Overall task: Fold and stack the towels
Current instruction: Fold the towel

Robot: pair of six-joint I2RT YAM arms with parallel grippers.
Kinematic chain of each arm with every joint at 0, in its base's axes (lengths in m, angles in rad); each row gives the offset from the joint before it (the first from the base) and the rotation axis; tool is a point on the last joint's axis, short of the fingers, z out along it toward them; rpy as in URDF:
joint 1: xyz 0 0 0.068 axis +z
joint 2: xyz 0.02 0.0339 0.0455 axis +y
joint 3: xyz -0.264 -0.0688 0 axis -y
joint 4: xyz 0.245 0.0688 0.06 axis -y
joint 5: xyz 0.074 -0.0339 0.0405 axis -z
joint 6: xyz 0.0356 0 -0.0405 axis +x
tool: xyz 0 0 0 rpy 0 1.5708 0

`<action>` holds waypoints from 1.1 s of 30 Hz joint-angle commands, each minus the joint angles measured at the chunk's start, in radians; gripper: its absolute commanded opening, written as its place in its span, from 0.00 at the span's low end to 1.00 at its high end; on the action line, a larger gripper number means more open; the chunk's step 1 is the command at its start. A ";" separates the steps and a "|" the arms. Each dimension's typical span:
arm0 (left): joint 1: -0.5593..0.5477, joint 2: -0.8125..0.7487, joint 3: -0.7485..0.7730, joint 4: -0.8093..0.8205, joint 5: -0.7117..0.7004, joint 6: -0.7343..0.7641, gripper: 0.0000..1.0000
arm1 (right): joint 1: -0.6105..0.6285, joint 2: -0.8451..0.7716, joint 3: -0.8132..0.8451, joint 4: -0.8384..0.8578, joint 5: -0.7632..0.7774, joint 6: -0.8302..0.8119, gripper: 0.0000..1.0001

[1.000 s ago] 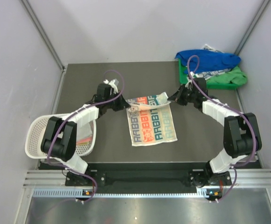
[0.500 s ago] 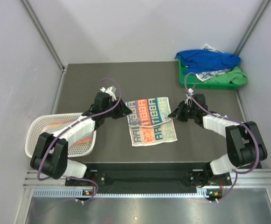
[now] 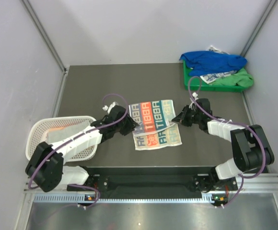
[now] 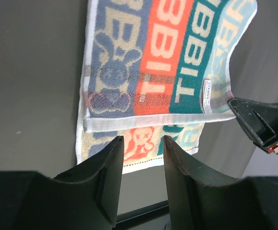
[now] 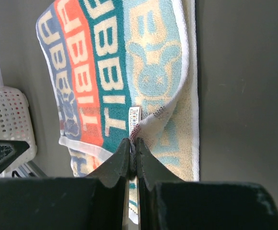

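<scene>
A grey, orange and teal lettered towel (image 3: 154, 122) lies mid-table, its far part folded toward me over the lower layer. My right gripper (image 3: 177, 119) is shut on the folded edge near its white label, the cloth pinched at the tips (image 5: 133, 142). My left gripper (image 3: 133, 126) hovers open at the towel's left side, nothing between its fingers (image 4: 114, 165), with the towel's near edge (image 4: 144, 143) below them. A blue towel (image 3: 214, 61) and a white printed towel (image 3: 217, 75) sit heaped at the far right.
The green tray (image 3: 224, 86) under the heap stands at the far right corner. A white mesh basket (image 3: 39, 132) with folded cloth inside sits at the left, under my left arm. Grey walls enclose the dark table (image 3: 96, 81).
My left gripper opened and let go of the towel's edge, then drew back toward me. The lifted far edge now lies folded over the towel. My right gripper lowered, still pinching.
</scene>
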 commanded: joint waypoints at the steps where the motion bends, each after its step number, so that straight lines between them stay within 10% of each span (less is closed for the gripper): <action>1: -0.020 -0.047 0.016 -0.126 -0.135 -0.158 0.43 | 0.016 -0.021 -0.003 0.067 0.004 0.008 0.00; 33: -0.021 0.186 -0.002 -0.033 -0.054 -0.214 0.35 | 0.020 0.010 -0.020 0.106 0.002 0.021 0.00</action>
